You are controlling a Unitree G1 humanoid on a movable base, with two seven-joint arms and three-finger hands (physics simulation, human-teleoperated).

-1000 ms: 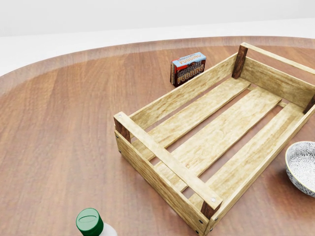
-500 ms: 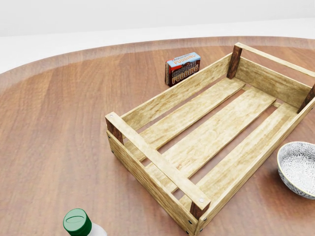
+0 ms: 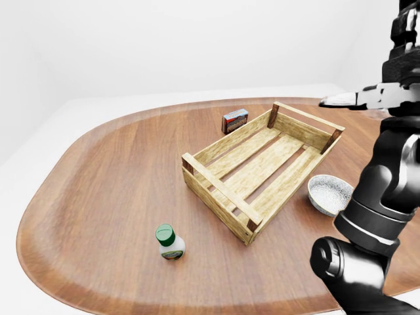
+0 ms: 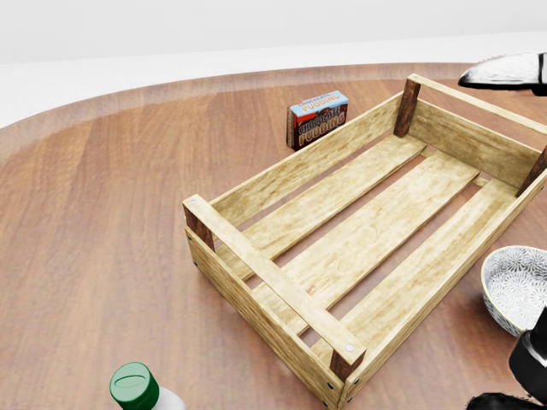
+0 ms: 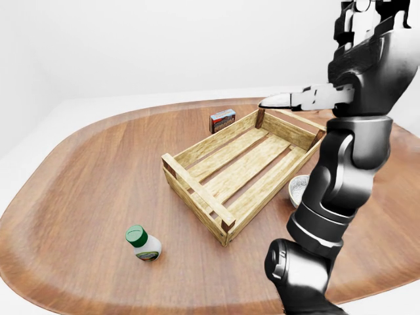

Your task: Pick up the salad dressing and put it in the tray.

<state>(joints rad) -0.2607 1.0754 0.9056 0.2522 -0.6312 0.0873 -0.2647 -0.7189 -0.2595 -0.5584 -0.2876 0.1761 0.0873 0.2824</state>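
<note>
The salad dressing (image 3: 169,241), a small bottle with a green cap, stands on the wooden table well to the left of and below the tray. In the head view only its cap (image 4: 134,386) shows, at the bottom edge. The tray (image 3: 217,191) is a pale slatted wooden crate lying diagonally, with nothing in it. My right hand (image 5: 357,62) is raised high at the right, above the tray's far end and far from the bottle. One finger (image 5: 289,100) sticks out straight to the left, and the hand holds nothing. My left hand does not show.
A chocolate pudding box (image 3: 235,121) stands just beyond the tray's upper left side. A patterned grey bowl (image 3: 330,193) sits to the right of the tray, close to my black right forearm (image 3: 380,197). The table's rounded edge (image 3: 39,197) curves along the left.
The whole picture slid slightly left between the two earlier frames, so the camera moved, then it held. My right arm and fingertip have since come into the head view at the right edge.
</note>
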